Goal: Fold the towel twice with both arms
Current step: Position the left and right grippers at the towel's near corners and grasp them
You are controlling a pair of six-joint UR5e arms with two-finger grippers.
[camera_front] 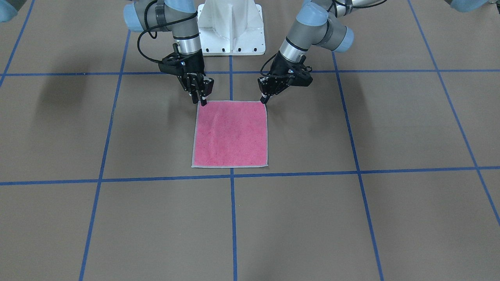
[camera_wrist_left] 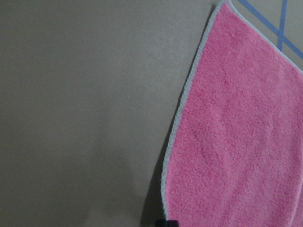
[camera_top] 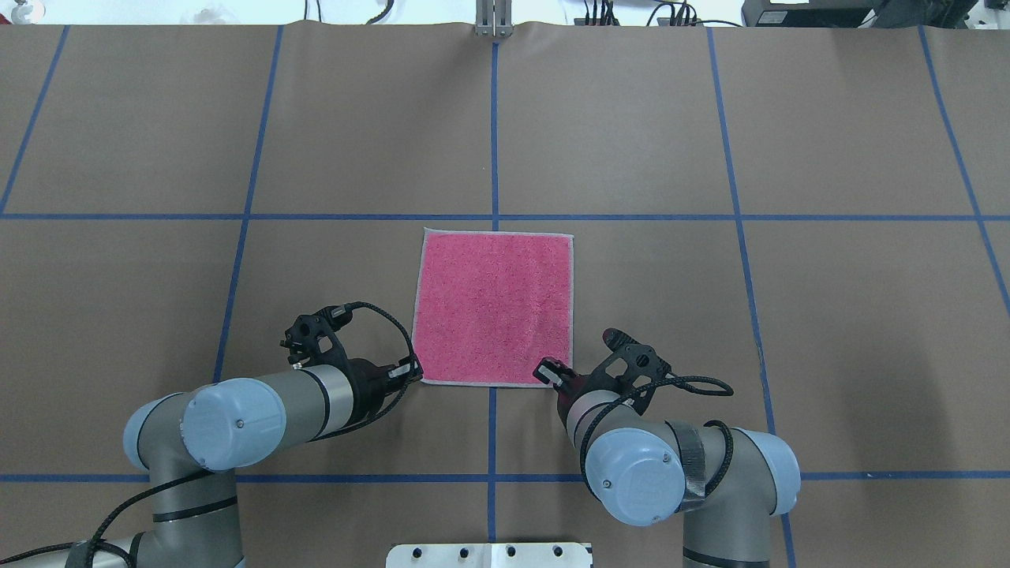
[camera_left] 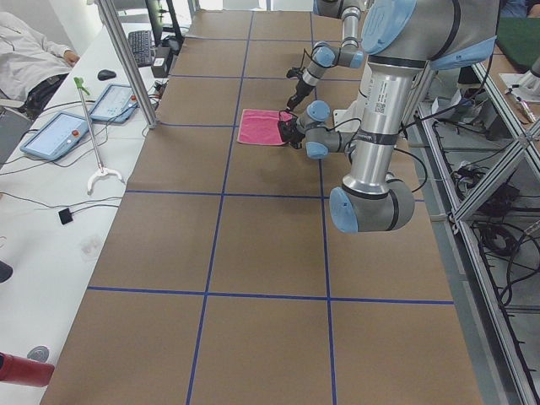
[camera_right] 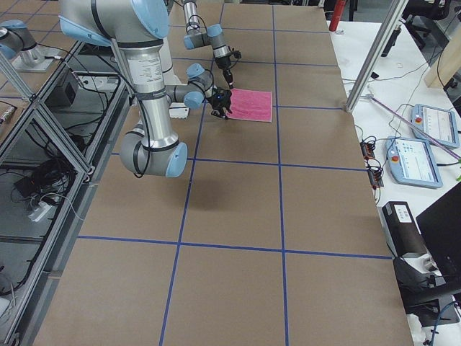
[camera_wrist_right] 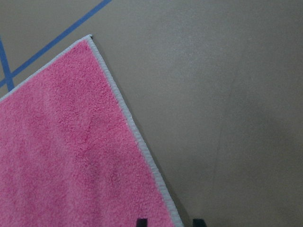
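Right gripper (camera_front: 199,100): it is set down at the towel's (camera_top: 493,308) robot-side corner on the robot's right. The jaws are held apart. In the right wrist view two black fingertips (camera_wrist_right: 141,222) are seen at the bottom of the frame, with the light grey hem (camera_wrist_right: 142,149) running between them. Nothing is seen to be clamped.

Left gripper (camera_front: 265,100): it is set at the towel's other robot-side corner, tips touching or just above the hem. Only one dark tip (camera_wrist_left: 166,222) is shown in the left wrist view, right against the hem. The jaws are closed, but whether cloth is held cannot be told.

Towel: it is spread flat, pink face up, with the grey hem visible all round. It lies near the middle of the counter (camera_top: 631,118), well apart from all four corners and about midway between the robot-side and operator-side edges. A faint ridge is seen in the cloth on the right gripper's side.

Right arm (camera_top: 639,473): it is bent forward from the robot-side edge, wrist angled down to the corner.

Left arm (camera_top: 237,422): it is reached in low from the robot's left, forearm lying almost along the robot-side edge.

Counter: it is covered in brown, with a grid of blue tape lines (camera_top: 495,118). One line is crossed by the towel's middle.

Pedestal (camera_front: 230,31): white and bolted, it stands at the robot-side edge between the arms.
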